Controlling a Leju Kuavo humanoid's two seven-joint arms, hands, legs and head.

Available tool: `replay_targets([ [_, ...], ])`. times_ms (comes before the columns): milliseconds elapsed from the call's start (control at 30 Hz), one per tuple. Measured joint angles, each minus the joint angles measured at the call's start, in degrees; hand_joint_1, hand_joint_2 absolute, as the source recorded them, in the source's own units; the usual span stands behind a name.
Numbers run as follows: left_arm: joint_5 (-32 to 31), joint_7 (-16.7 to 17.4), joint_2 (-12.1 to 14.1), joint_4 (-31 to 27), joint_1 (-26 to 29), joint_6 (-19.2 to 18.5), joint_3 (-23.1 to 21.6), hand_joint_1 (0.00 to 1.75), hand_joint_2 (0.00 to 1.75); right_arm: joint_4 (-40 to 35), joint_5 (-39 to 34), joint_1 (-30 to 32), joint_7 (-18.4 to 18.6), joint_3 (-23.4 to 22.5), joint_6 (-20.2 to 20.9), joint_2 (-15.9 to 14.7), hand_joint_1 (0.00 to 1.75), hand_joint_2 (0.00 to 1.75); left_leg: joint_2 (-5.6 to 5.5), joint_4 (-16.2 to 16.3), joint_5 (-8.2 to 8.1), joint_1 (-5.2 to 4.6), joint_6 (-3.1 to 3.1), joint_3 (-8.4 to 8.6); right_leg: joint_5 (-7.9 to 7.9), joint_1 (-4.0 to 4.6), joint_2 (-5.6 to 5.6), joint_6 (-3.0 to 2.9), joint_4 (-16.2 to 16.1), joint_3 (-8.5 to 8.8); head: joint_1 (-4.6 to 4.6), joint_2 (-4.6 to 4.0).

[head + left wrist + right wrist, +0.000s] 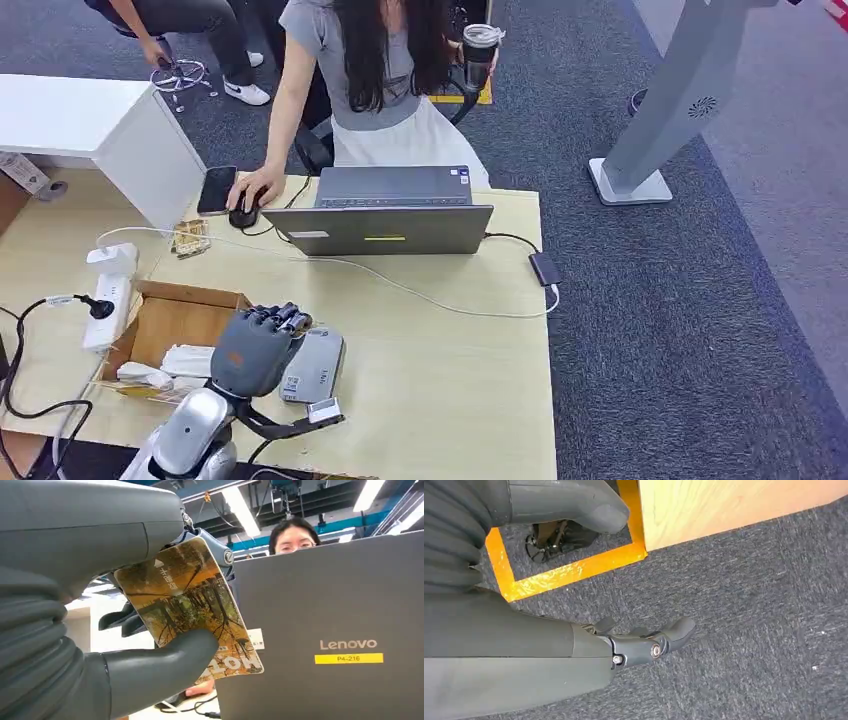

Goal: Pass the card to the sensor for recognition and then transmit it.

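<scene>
Left hand [252, 348]: seen from above in the head view, raised over the near left part of the table [450, 380], beside and partly over a grey flat sensor [315, 365] that lies on the table top. In the left wrist view the card [192, 607] is pinched between the thick thumb, pressed on its lower face, and the darker fingers [122, 620] behind it. The card is printed with an autumn tree scene in orange and brown, with white lettering near two of its edges. It is held tilted, off the table, in front of the laptop lid.

Right hand [644, 642]: seen in the right wrist view hanging over dark grey carpet [749, 630], beside the pale wooden table edge and a strip of orange floor tape [569, 570]. Nothing is held; the fingers are extended and apart from the thumb.

Laptop [390, 228]: grey, open, at the far side of the table, its lid back turned to the robot; a yellow label is fixed under the maker's name.

Cardboard box [170, 325]: open, at the left of the table, with white items inside, just beside the left hand.

Power strip [108, 300]: white, left of the box, with a black plug in it.

Person [370, 70]: seated behind the laptop, one hand resting on a black mouse [243, 213] next to a phone [216, 190].
</scene>
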Motion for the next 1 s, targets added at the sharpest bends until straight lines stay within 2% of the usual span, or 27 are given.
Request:
replay_targets([
  [200,0.0,0.0,0.0,0.0,0.0,0.0,-0.1,1.75,1.75,0.0,0.0,0.0,0.0,0.0,0.0,0.0,0.00,1.75,0.00,0.0,0.00,0.00,0.00,-0.01,0.00,0.00,0.00,0.00,0.0,0.00,0.02,0.00],
  [500,0.2,1.0,-0.5,0.0,0.0,-3.9,-0.9,1.75,1.75,0.0,0.2,0.0,0.0,0.0,-0.2,0.0,0.00,1.75,0.00,0.0,0.00,-0.01,0.00,-0.01,0.00,0.00,0.00,0.01,0.0,0.00,0.02,0.00],
  [833,0.2,5.0,-0.5,2.8,0.0,-13.0,-0.9,1.75,1.75,0.0,0.3,0.1,0.1,-0.4,-0.1,0.0,0.00,1.75,0.00,0.0,0.00,0.00,0.00,-0.01,0.00,0.00,0.00,0.00,0.0,0.00,0.00,0.00],
  [1000,0.6,6.1,-0.5,5.4,0.0,-15.7,-0.9,1.75,1.75,0.0,0.6,0.1,0.3,-0.4,0.0,0.0,0.00,1.75,0.00,0.0,0.00,-0.01,0.00,-0.01,0.00,0.00,0.00,0.01,0.0,0.00,0.02,0.00],
])
